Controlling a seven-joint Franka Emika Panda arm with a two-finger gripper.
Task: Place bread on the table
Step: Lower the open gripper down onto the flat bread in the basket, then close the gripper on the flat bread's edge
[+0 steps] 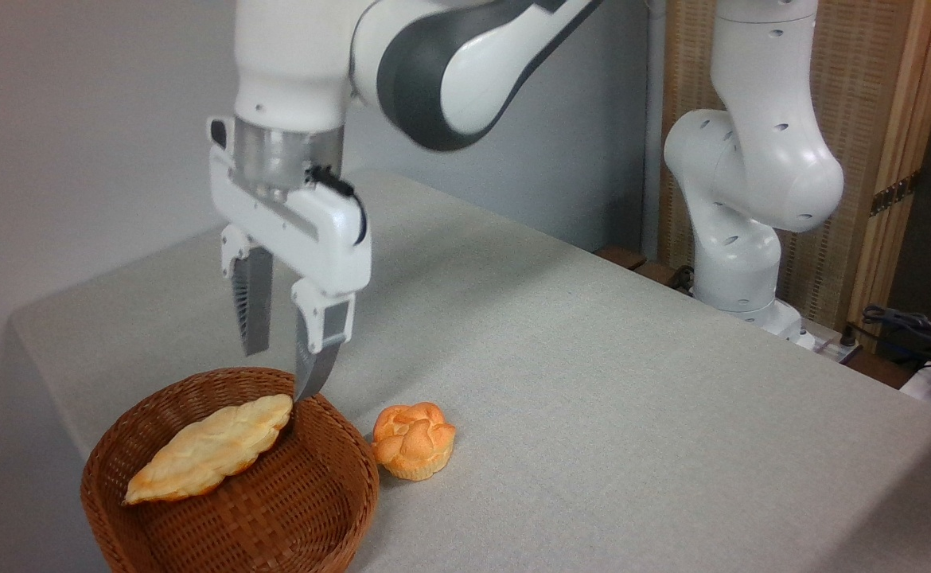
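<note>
Bread (209,455) lying across the wicker basket (306,509), gripper (281,372) poised above its right tip.
Jaws apart; a pinch so near the tip risks the pastry pivoting, slipping, or dragging the basket across the table (593,382).

Pale golden-cream ridged leaf-shaped bread (211,447), edges browned. Brown woven wicker basket (306,509). Small orange flower-topped bun (414,440). Light grey speckled cloth-covered desk (633,382). White arm (752,175) with dark grey joints.

The table (593,358), draped in light grey speckled cloth, carries 2 things near its front edge: a brown wicker basket (306,509) and, just beside it, an orange bun (414,440).
</note>
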